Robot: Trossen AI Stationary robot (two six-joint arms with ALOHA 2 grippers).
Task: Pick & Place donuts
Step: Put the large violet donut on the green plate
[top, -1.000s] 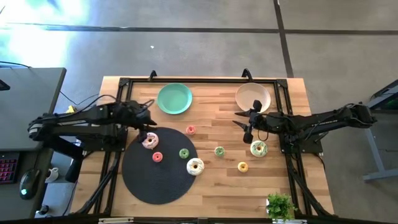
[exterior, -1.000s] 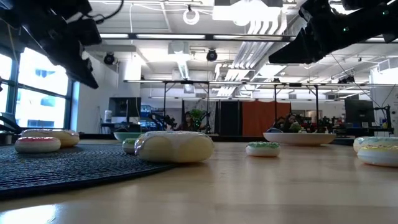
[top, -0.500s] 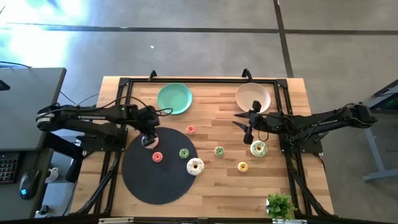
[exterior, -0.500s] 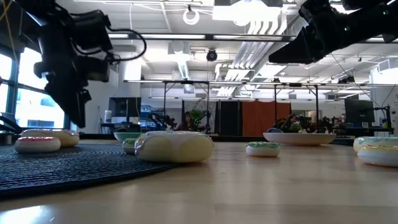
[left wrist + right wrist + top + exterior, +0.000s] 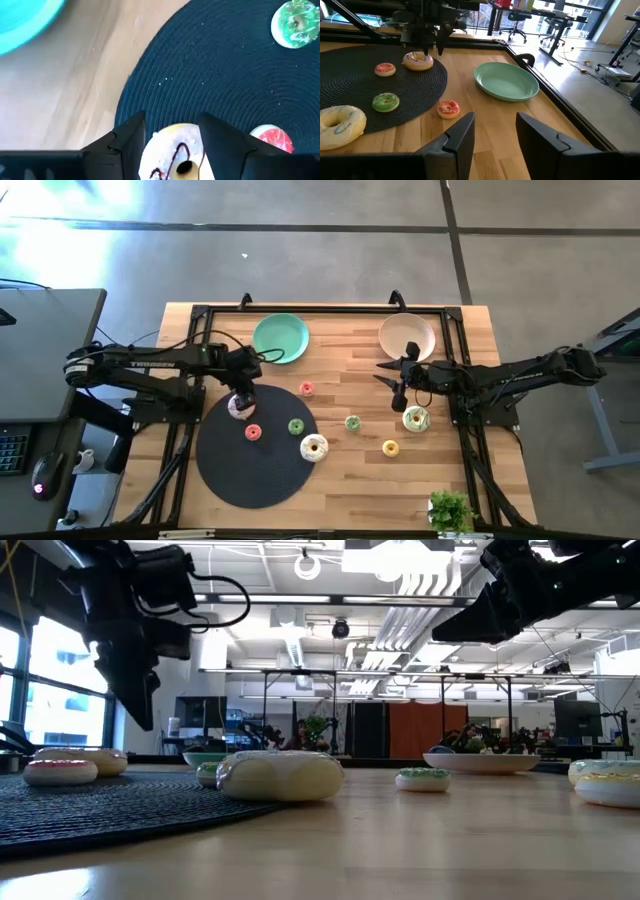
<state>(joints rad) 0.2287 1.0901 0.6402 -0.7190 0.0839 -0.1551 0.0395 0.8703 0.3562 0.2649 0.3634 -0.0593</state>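
Left gripper [image 5: 240, 392] hangs spread above white donut [image 5: 239, 406], apparently untouched.

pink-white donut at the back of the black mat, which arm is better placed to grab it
Left. The left gripper hangs right above the pink-white donut, its open fingers framing it in the left wrist view. The right gripper waits across the table near the beige plate, far from the black mat.

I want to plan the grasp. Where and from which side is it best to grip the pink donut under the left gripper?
Probably from straight above: the pink donut lies flat on the mat, so the open left gripper can close across its outer rim.
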